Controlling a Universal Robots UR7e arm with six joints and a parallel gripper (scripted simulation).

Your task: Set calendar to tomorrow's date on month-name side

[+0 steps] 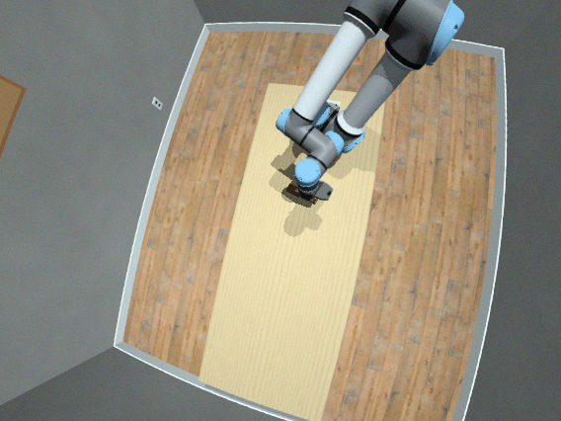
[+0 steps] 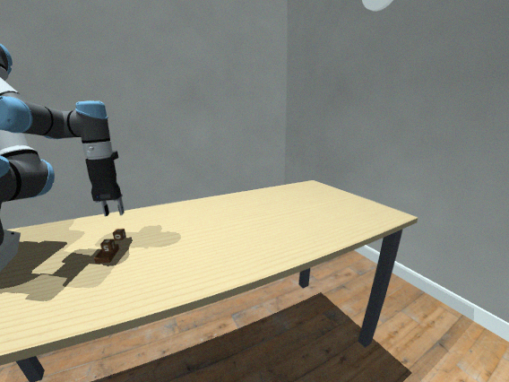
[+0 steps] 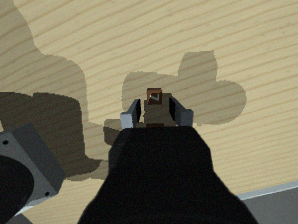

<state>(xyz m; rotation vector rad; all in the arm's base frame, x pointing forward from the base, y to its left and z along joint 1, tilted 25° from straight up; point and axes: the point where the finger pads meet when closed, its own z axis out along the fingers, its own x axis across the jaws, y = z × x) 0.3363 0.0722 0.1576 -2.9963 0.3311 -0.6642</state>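
From the exterior view we take the tray (image 2: pixel 103 258) as our landmark: dark brown, wood-like, low and oblong, on the pale, straight-grained surface (image 1: pixel 277 296) (image 2: pixel 251 233) (image 3: pixel 240 30). One cube (image 2: pixel 107 245), with a pale digit like a 5, sits at the tray; we can't tell whether it is flat on its floor. Another cube (image 2: pixel 119 233) (image 3: pixel 154 96) shows beyond it, toward the tray's far end; whether it touches the tray we cannot tell. The fingers (image 2: pixel 113 211) hang above both, apart and holding nothing.

From the wrist view, that farther cube lies ahead of the fingers, its warm brown top carrying a pale mark too small to read. We judge the cubes light, stiff and hard, with smooth faces that may slip or twist in a loose grip. We'd take one by two opposite upright faces, squarely, at mid-height, and press gently so the light tray isn't dragged.

From the top view, the arm hides much of the tray, so we can't settle the cubes' places there.
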